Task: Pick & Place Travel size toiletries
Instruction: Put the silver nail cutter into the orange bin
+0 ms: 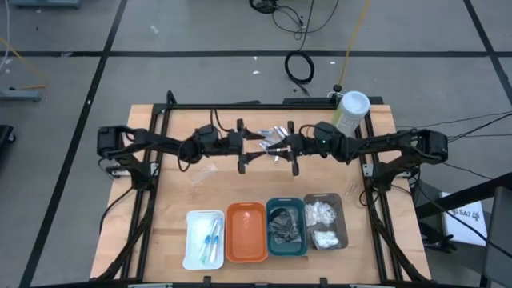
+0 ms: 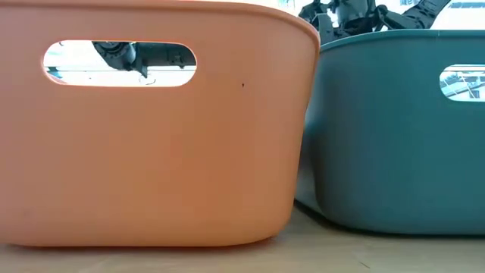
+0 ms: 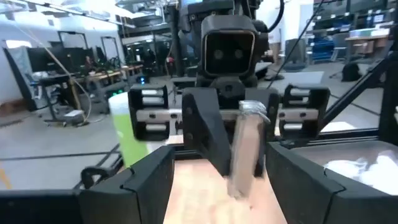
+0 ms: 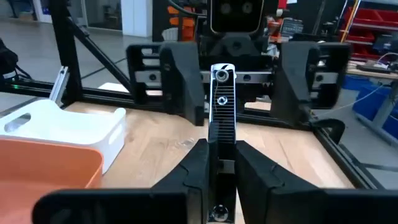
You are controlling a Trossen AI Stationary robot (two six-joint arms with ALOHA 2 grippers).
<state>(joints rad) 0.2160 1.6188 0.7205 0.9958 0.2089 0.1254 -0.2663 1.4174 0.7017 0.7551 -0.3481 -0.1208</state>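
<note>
Holding a silvery metal piece (image 4: 222, 99) in the right gripper (image 4: 222, 160), with the left gripper (image 3: 219, 163) facing it head-on.

Both arms meet over the middle of the surface (image 1: 176, 184), near its far edge, wrists pointed at each other. Right fingers are pressed nearly together, pinching the slim metal piece at its lower end; its long axis stands upright between them. Left fingers are spread wide and hold nothing; the piece sits just ahead of their gap, so left is set to receive it. Loose silvery pieces (image 1: 276, 134) lie close by. The trays are well apart from both grippers, with the orange tray (image 1: 246, 232) looking empty.
</note>
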